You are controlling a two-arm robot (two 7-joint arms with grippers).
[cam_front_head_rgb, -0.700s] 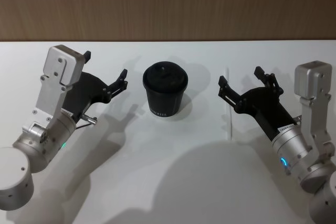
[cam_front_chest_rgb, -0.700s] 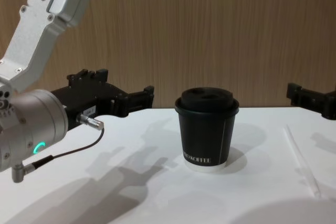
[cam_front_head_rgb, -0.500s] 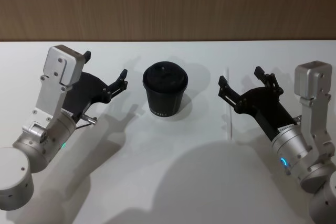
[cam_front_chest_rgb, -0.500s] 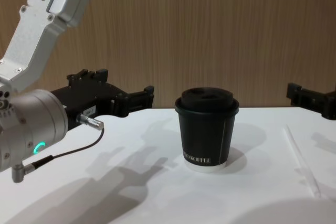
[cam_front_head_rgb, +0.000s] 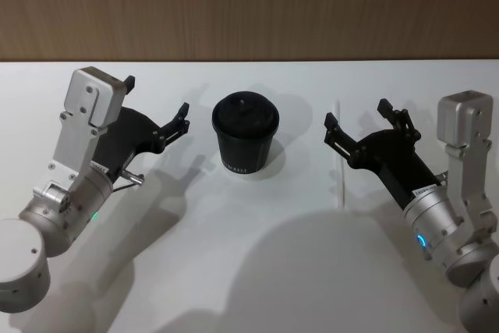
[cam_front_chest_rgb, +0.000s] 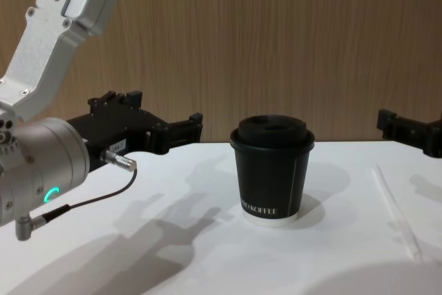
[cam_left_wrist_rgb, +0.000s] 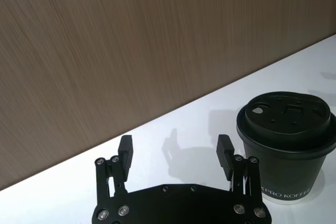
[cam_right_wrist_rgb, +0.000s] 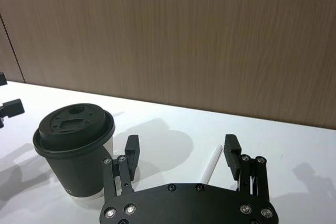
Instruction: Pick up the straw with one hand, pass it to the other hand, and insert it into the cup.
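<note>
1. Here, in the head view, the cup (cam_front_head_rgb: 246, 132) is seen standing toward the back edge of the white counter (cam_front_head_rgb: 249, 271), about midway along it. The straw (cam_front_head_rgb: 341, 185) is laid flat just to the cup's right, running from back toward front. The right gripper (cam_front_head_rgb: 355, 114) is held over the straw's back end with its fingers spread wide, presumably so that the straw can be straddled. The left gripper (cam_front_head_rgb: 157, 96) is poised on the cup's other side, fingers likewise apart and empty, and is judged to be placed to receive the hand-over.

2. In the left wrist view, bare counter is framed between the parted fingers of the left gripper (cam_left_wrist_rgb: 175, 145). The cup (cam_left_wrist_rgb: 286, 150) is seen beside one finger, apart from it.

3. In the right wrist view, the straw (cam_right_wrist_rgb: 212, 163) is caught between the open fingers of the right gripper (cam_right_wrist_rgb: 181, 142), nearer one of them and untouched by either. The line-up is judged to be a set-up for the pick, for which a descent would be needed.

4. In the chest view, the cup (cam_front_chest_rgb: 271, 170) is shown upright with its lid (cam_front_chest_rgb: 272, 129) on. The straw (cam_front_chest_rgb: 394, 208) lies flat on the counter's right side. Both grippers are held clear above the surface, so the pick-up is judged not yet begun.
</note>
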